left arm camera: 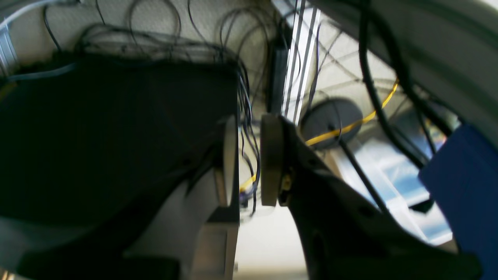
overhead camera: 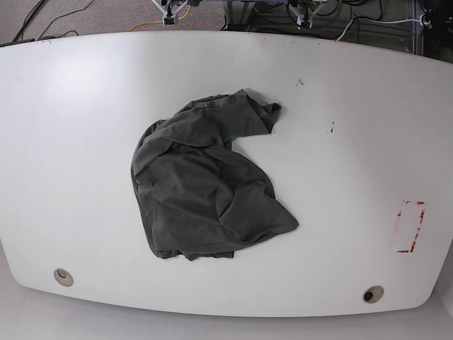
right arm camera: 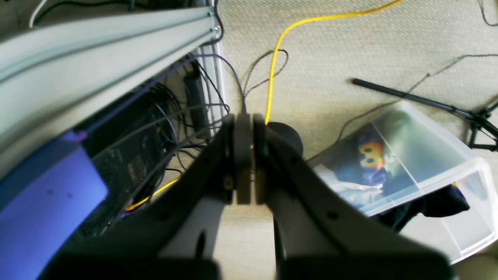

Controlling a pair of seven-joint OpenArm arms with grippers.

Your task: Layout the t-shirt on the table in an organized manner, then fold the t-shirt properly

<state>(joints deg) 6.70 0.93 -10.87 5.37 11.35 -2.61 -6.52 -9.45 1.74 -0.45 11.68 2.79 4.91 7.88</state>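
Two grippers, one shirt, one table, two grommet holes, one tape mark.

Left gripper point(left arm camera: 250, 161): pads parted by a narrow gap, nothing between them, touching nothing. Right gripper point(right arm camera: 245, 155): pads pressed flat together, clenched on nothing. The tips of both show at the top edge of the base view; both wrist views look down past the table onto beige carpet.

Below the left gripper: a tangle of thin black cables point(left arm camera: 163, 35), a yellow cable point(left arm camera: 350, 124), a round dark disc point(left arm camera: 330, 118) on the floor. Below the right gripper: a clear plastic storage bin point(right arm camera: 412, 167) holding coloured cloth, lying to the right; a black stand leg point(right arm camera: 412, 97) beyond it.

The dark charcoal, wrinkled short-sleeved t-shirt point(overhead camera: 205, 191) lies crumpled in one heap on the glossy white table point(overhead camera: 354, 120), left of centre, well apart from the red tape rectangle point(overhead camera: 410, 227) near the right edge. Round grommet holes at front left point(overhead camera: 63, 276) and front right point(overhead camera: 372, 294).
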